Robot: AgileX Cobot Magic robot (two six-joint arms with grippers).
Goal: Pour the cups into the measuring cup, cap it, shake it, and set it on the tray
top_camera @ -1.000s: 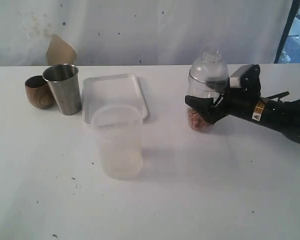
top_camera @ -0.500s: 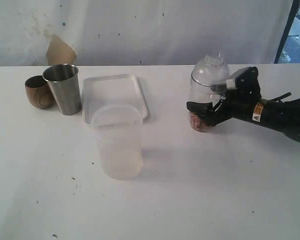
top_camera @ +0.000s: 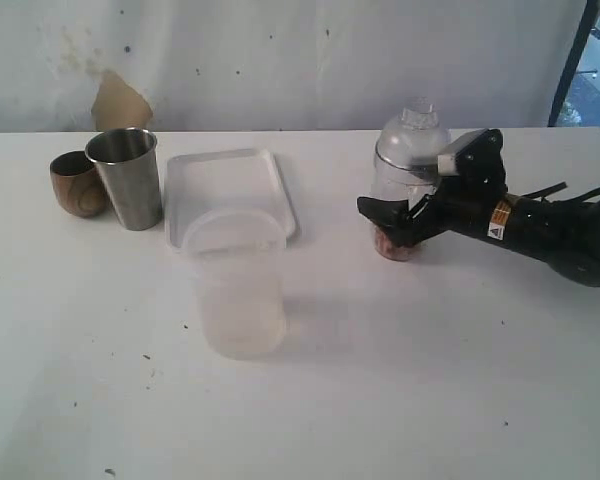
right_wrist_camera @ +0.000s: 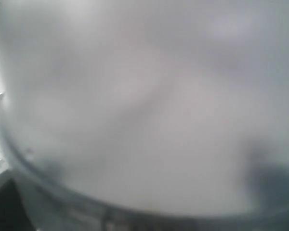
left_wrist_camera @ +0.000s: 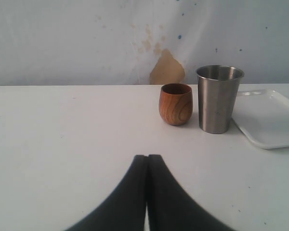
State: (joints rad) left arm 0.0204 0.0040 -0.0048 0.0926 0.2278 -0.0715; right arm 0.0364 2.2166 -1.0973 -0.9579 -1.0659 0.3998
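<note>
Measuring cup stands upright on the right half of the white table, toward the far edge, closed by a clear domed lid; a reddish-brown layer sits in its bottom. Right arm lies low across the table from the right edge. White tray lies flat left of the table's middle, toward the far edge, well apart from the measuring cup. Frosted tumbler stands upright just nearer than the tray; its rim overlaps the tray's near edge in the exterior view, contact not resolvable. Steel tumbler is upright just left of the tray, toward the far left corner. Wooden cup is upright just beside the steel tumbler, on its left. Right gripper straddles the lower part of the measuring cup with jaws spread wide; cannot tell whether they press its wall. The right wrist view is a close pale blur. Left gripper has its jaws pressed together on nothing, above bare table and facing both cups.
</note>
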